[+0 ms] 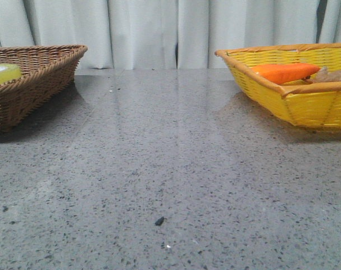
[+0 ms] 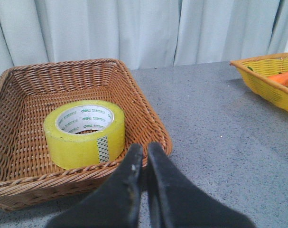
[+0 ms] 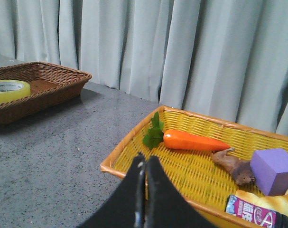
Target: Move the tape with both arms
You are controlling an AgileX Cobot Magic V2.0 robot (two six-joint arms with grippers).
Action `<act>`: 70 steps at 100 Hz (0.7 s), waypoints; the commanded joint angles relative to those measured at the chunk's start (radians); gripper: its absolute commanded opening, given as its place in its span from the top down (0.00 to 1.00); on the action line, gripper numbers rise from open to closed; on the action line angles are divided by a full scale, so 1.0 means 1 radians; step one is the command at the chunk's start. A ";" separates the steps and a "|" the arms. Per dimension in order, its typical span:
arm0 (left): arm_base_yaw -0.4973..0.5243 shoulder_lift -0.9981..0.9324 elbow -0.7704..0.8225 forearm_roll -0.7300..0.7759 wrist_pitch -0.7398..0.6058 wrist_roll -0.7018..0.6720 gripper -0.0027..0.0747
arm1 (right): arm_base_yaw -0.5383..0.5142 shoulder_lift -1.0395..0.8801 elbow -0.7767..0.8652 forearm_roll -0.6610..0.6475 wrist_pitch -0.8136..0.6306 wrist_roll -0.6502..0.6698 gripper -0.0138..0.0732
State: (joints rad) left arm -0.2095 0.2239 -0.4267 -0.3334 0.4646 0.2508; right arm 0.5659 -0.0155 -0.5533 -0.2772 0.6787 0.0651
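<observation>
Grey speckled stone table [image 1: 170,169] before pale curtains [image 1: 148,28]; both end effectors [image 2: 144,156] [image 3: 144,168] pressed narrow, holding nothing.

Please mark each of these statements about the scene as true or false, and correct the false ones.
1. The tape lies inside the brown basket. True.
2. The left gripper is holding the tape. False: its fingers are closed together on nothing, short of the basket's near rim.
3. The carrot lies in the yellow basket. True.
4. The purple block stands on the bare table. False: it sits in the yellow basket, near the small brown animal figure.
5. The right gripper is wide open. False: its fingers are pressed together.
</observation>
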 commanded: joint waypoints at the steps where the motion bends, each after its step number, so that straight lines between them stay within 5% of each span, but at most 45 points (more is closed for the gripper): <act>1: 0.003 0.012 -0.026 -0.021 -0.064 -0.001 0.99 | 0.001 -0.005 -0.019 -0.020 -0.069 -0.004 0.92; 28: 0.003 0.009 0.047 0.005 -0.147 0.002 0.99 | 0.001 -0.005 -0.019 -0.020 -0.069 -0.004 0.92; 51: 0.017 -0.168 0.297 0.255 -0.409 0.003 0.99 | 0.001 -0.005 -0.019 -0.020 -0.069 -0.004 0.92; 70: 0.041 -0.246 0.422 0.257 -0.302 -0.180 0.99 | 0.001 -0.005 -0.019 -0.020 -0.069 -0.004 0.92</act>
State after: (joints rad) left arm -0.1759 -0.0063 -0.0033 -0.0797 0.1850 0.1576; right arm 0.5659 -0.0155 -0.5533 -0.2772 0.6826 0.0651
